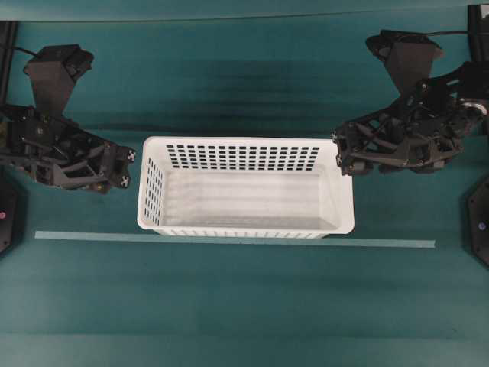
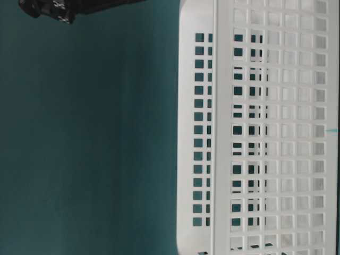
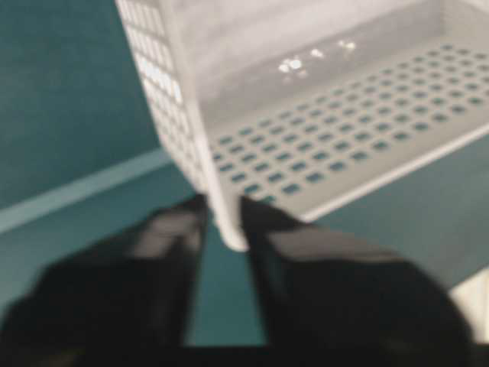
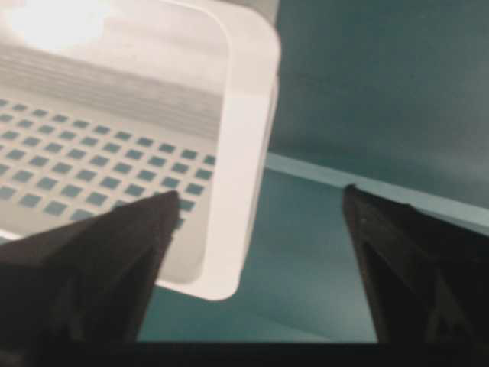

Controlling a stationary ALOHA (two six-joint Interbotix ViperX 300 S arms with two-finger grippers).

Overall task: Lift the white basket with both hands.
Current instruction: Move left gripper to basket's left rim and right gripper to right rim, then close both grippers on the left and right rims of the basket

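Note:
The white basket [image 1: 244, 187] stands on the teal table, empty, long side across the overhead view. It fills the right of the table-level view [image 2: 265, 133]. My left gripper [image 1: 130, 168] is at its left end. In the left wrist view the basket's rim [image 3: 187, 115] shows beyond and between the two fingers of this gripper [image 3: 224, 202], which sit narrow near a corner without touching it. My right gripper [image 1: 338, 153] is at the right end. In the right wrist view it [image 4: 260, 191] is wide open, with the rim [image 4: 248, 153] between the fingers and touching neither.
A pale tape strip [image 1: 229, 241] lies along the table just in front of the basket. Flat black plates with small lights sit at the left edge [image 1: 6, 214] and the right edge [image 1: 480, 225]. A black gripper part shows at the top left of the table-level view [image 2: 53, 10].

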